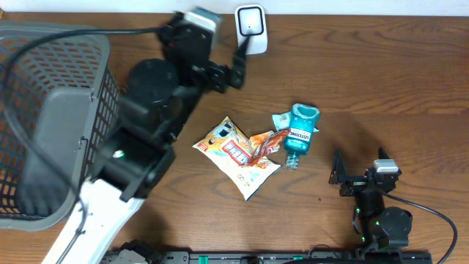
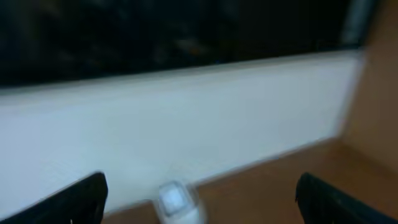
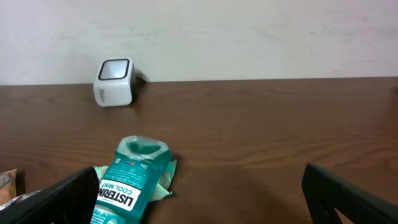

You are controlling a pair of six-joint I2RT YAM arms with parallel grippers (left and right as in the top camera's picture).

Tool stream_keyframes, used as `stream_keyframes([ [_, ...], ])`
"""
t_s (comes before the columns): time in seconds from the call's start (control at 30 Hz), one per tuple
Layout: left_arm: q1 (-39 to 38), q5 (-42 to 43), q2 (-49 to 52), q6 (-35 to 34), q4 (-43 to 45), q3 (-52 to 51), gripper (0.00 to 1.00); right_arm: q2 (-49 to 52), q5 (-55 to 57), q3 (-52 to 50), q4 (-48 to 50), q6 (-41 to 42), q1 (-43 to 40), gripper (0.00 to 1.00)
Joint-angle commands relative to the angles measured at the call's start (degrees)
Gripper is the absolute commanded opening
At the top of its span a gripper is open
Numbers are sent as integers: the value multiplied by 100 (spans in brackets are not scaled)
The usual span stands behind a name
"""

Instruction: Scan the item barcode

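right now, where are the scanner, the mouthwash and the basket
scanner (image 3: 113,90): right wrist view, white body below its window
mouthwash (image 1: 300,133): overhead view, label on its body
basket (image 1: 102,92): overhead view, mesh side wall

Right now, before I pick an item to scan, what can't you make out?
Overhead: no barcode legible on the mouthwash bottle or the snack packets; too small or turned away.
Right wrist view: the bottle's lower half is cut off by the bottom edge.
Left wrist view: the scanner is blurred to a smear.
Overhead: the basket contents are partly covered by the left arm.
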Motion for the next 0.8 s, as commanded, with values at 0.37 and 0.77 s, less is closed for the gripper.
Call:
stream_keyframes([
  [0.37, -20, -2413, -463, 1598, -1360, 699, 99, 0, 4, -9, -20, -9, -31, 99],
  [0.77, 35, -1849, -1622, 1598, -1467, 455, 99, 0, 4, -9, -20, -9, -31, 99],
])
